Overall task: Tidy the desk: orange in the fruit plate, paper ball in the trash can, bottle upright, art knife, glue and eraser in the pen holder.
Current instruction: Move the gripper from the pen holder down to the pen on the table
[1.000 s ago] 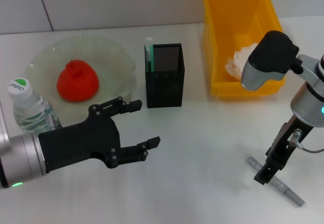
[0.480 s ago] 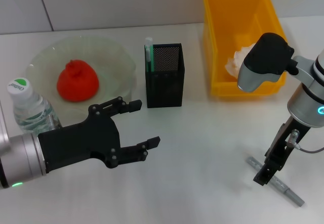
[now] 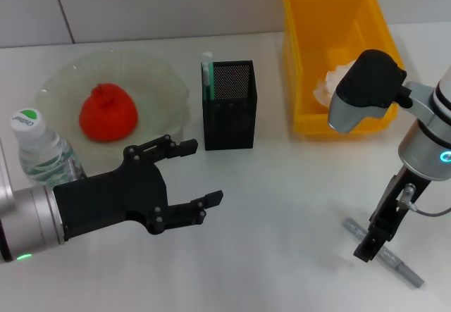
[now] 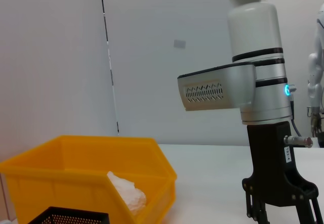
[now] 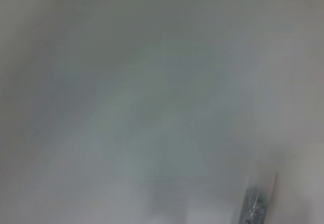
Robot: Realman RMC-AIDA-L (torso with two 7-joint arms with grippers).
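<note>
Down on the worktop [image 3: 282, 206], the right end effector [image 3: 366, 245] sits on the grey glue [image 3: 394, 263]; it is open, not gripping. Left end effector [image 3: 201, 175] hovers released.

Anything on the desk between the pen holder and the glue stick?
No. In the head view the desk between the pen holder and the glue stick is bare; only the right tool stands at the glue stick.

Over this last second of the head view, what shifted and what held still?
Only the right arm's wrist housing drifted slightly toward the left; its end effector stayed down over the glue on the table. The left end effector stayed open and hovering. Orange, bottle and pen holder unmoved.
</note>
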